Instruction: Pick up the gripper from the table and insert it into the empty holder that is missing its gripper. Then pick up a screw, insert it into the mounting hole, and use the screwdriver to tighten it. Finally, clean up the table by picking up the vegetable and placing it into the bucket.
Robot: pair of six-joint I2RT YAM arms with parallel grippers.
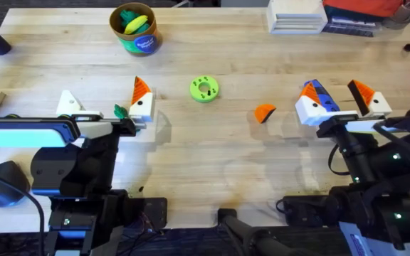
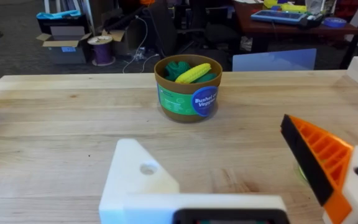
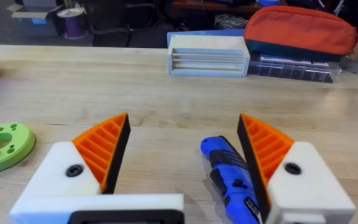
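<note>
My left gripper [image 1: 104,99] stands open on the table's left. One finger is the empty holder [image 2: 138,180], a bare white block with the mounting hole [image 2: 148,168]; the other carries an orange pad. The vegetable [image 1: 122,111] lies between those fingers, by the padded one. The orange gripper [image 1: 265,112] rests alone mid-table. My right gripper [image 3: 183,124] is open, and the blue screwdriver [image 3: 232,177] lies on the table between its two orange-padded fingers, close to one pad. The bucket [image 2: 188,87] stands at the far left, with yellow and green toys in it. The black screws are on the green disc.
A bright green holed disc [image 1: 204,89] lies between the bucket and the orange wedge. A white box [image 3: 209,55] and an orange pouch [image 3: 300,31] sit along the far edge at the right. Bare wood stretches across the table's near middle.
</note>
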